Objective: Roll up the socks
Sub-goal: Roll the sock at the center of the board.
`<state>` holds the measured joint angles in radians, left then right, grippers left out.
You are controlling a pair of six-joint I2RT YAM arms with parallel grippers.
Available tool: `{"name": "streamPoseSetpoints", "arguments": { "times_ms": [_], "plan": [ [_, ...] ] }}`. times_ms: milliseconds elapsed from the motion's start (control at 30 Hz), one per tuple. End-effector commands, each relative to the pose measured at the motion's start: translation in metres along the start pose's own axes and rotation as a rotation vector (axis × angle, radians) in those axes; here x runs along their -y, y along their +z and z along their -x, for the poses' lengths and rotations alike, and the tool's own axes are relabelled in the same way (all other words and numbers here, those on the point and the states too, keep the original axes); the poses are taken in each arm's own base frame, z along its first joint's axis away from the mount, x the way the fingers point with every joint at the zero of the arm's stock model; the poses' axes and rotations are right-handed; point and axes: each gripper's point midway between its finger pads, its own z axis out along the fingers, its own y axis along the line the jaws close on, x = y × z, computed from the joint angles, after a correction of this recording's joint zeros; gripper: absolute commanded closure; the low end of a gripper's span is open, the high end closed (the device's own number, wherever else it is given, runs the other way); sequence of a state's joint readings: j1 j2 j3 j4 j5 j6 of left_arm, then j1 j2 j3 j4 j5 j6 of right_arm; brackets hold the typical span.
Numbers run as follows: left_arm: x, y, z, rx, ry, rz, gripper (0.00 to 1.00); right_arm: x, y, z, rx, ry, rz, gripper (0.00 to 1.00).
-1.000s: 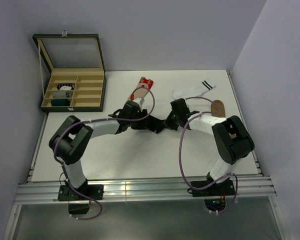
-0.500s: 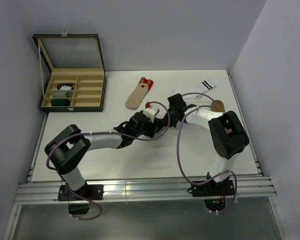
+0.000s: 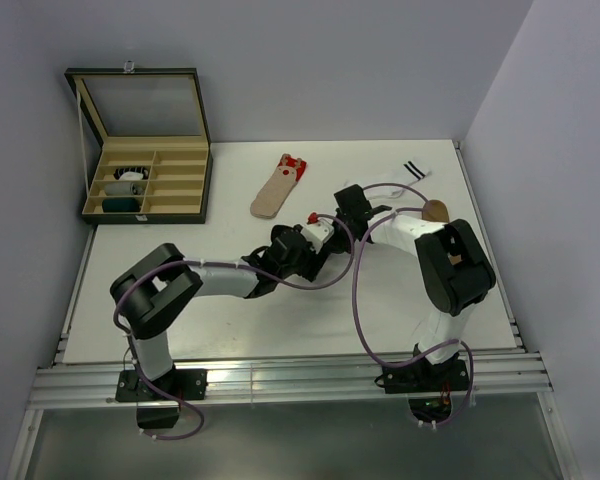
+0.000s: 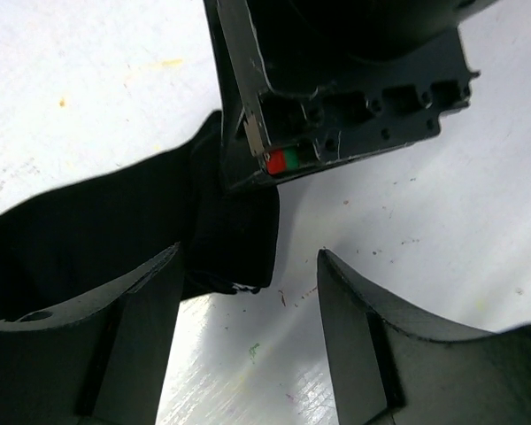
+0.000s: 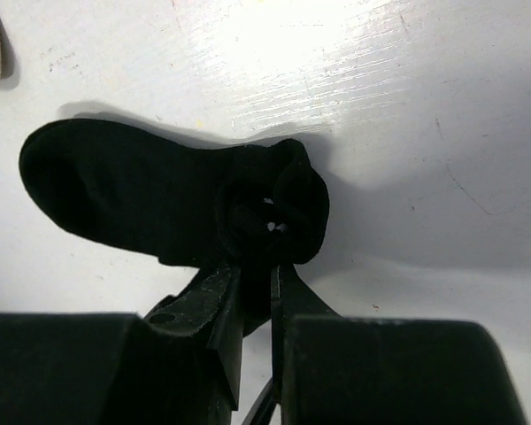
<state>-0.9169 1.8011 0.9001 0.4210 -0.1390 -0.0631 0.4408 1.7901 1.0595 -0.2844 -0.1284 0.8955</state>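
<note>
Far left corner of the worktop (image 3: 180, 320): you have an open compartmented box (image 3: 143, 213), lid up. A few small bundles (image 3: 128, 180) sit in its left compartments, too small to identify.

Toward the far edge, left of centre: the beige sock (image 3: 278, 188) with the red patterned cuff lies flat, cuff pointing at the far edge. It is apart from both arms.

Near the middle of the worktop, your two arms meet.
- The left gripper (image 4: 248, 266) has its fingers (image 4: 133, 345) spread wide and hangs just over the surface. Nothing is clamped between them. One corner of the black sock (image 5: 115, 190) lies in the gap, close to one finger.
- The black sock lies flat on the worktop, toe end stretched away from the right gripper. Its near end is curled into a small tight roll.
- The right gripper (image 5: 255, 257) is pinching that rolled end, its fingers pressed nearly together on the fabric. Its housing sits just beyond your left fingers in the left wrist view.

Toward the far right corner: the white sock (image 3: 400, 178) with black cuff stripes is partly crossed by the right arm's cable.

Nearer the right edge: the brown sock (image 3: 436, 211) is partly hidden beside the right arm.
</note>
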Motion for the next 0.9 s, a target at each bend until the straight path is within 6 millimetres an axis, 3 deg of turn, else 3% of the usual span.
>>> {"name": "streamPoseSetpoints", "arguments": {
  "times_ms": [0, 167, 300, 400, 433, 467, 533, 733, 867],
  "plan": [
    [0.001, 0.007, 0.006, -0.001, 0.026, 0.008, 0.35, 0.022, 0.010, -0.014, -0.055, -0.016, -0.086, 1.00],
    [-0.007, 0.014, -0.025, -0.100, 0.046, 0.059, 0.41, 0.018, 0.009, -0.013, -0.058, -0.013, -0.076, 1.00],
    [-0.006, 0.017, -0.033, -0.138, 0.073, 0.080, 0.52, 0.017, 0.010, -0.013, -0.060, -0.014, -0.070, 0.99],
    [-0.004, 0.020, -0.034, -0.150, 0.084, 0.084, 0.69, 0.014, 0.009, -0.014, -0.063, -0.012, -0.059, 0.98],
    [-0.004, 0.020, -0.033, -0.148, 0.083, 0.082, 0.83, 0.014, 0.008, -0.013, -0.061, -0.014, -0.056, 0.97],
    [-0.004, 0.019, -0.033, -0.146, 0.083, 0.082, 0.91, 0.013, 0.007, -0.012, -0.054, -0.015, -0.052, 0.96],
    [-0.004, 0.017, -0.030, -0.139, 0.082, 0.081, 0.97, 0.011, 0.005, -0.009, -0.043, -0.017, -0.047, 0.95],
    [-0.001, 0.013, -0.026, -0.126, 0.081, 0.061, 0.99, 0.009, 0.007, -0.013, -0.065, -0.009, -0.034, 0.94],
    [0.002, 0.012, -0.022, -0.113, 0.067, 0.039, 0.99, 0.009, 0.007, -0.013, -0.062, -0.013, -0.029, 0.88]
  ]
}}
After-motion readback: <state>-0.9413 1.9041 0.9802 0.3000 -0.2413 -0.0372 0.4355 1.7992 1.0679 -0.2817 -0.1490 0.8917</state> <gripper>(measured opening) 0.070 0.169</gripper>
